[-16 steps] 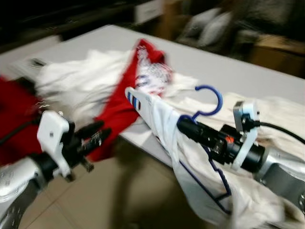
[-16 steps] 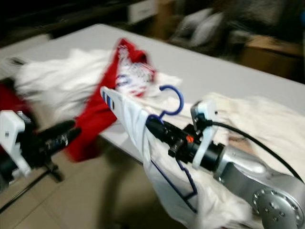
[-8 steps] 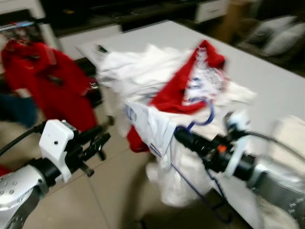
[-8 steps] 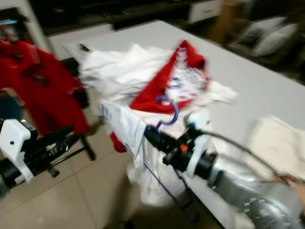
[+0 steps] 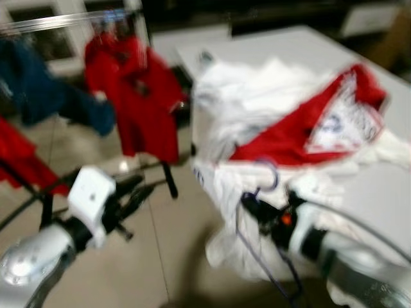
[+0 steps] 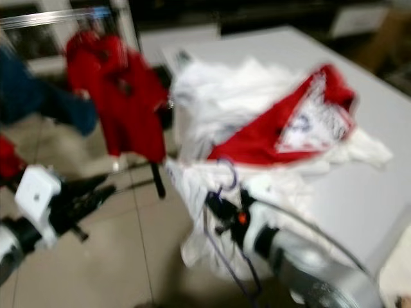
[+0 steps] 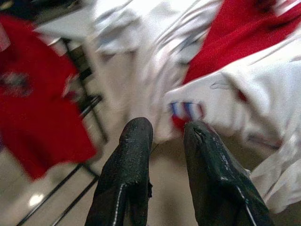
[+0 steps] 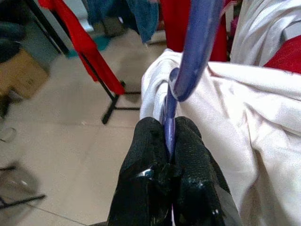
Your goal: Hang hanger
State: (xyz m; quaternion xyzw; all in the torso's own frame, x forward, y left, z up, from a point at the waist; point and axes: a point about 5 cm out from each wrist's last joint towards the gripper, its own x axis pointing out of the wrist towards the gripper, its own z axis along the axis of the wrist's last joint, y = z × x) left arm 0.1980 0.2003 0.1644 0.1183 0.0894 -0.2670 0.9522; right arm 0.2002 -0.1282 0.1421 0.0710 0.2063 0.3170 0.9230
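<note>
My right gripper [image 8: 168, 136] is shut on the neck of a blue hanger [image 8: 193, 56], just under its hook [image 5: 270, 174]. A white shirt [image 8: 244, 122] is draped on the hanger and hangs off the table's near edge. In the eye views, which are blurred, that gripper [image 5: 252, 204] is low and right of centre. My left gripper [image 7: 167, 129] stands open with nothing between its fingers [image 7: 136, 141], held low on the left [image 5: 138, 192] over the tiled floor.
A clothes rack with a silver rail [image 5: 64, 20] stands at the far left, carrying a red garment [image 5: 138, 96] and a blue one [image 5: 38, 90]. A grey table [image 6: 379, 128] on the right bears a pile of white and red clothes [image 5: 302, 115].
The camera has swung left, so the table slid right and the rack with red and blue garments came into view. The right gripper still holds the hanger with the shirt.
</note>
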